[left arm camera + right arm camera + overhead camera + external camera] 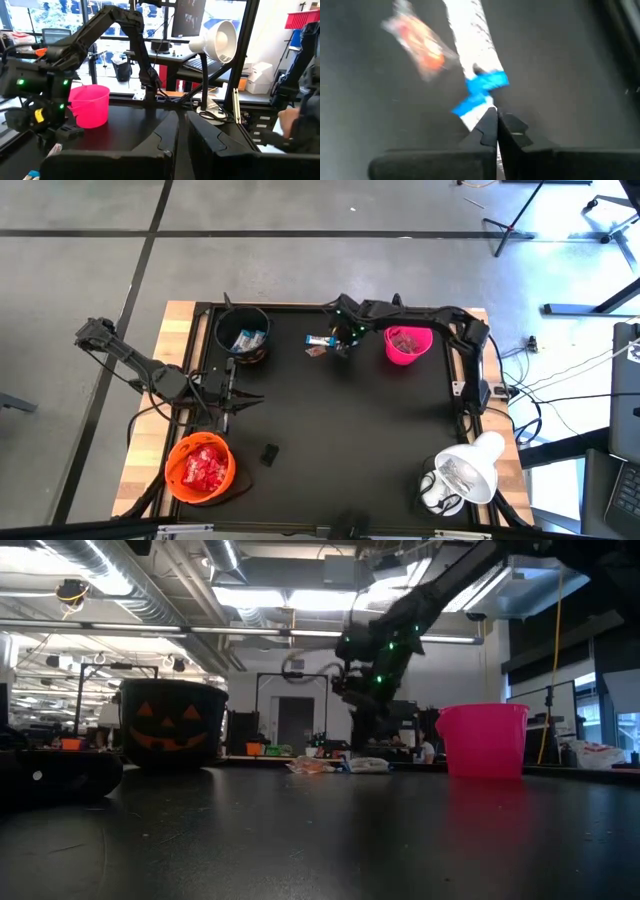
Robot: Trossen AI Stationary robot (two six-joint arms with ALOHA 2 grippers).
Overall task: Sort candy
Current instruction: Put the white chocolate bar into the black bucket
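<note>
Sorting is nearing its end: red candy is filling the orange bowl (201, 468) at near left, blue-and-white pieces are lying in the black bowl (243, 334) at far left, and the pink bowl (408, 344) is holding a few. Two sweets are remaining on the worktop (330, 430): a blue-and-white candy (479, 75), which the right hand (496, 120) is pinching shut on, and a red one (420, 45) beside it. The left hand (232, 392), closed and empty, is waiting at left.

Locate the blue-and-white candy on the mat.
In the high view, the blue-and-white candy lies at the far edge between the black bowl and pink bowl.
</note>
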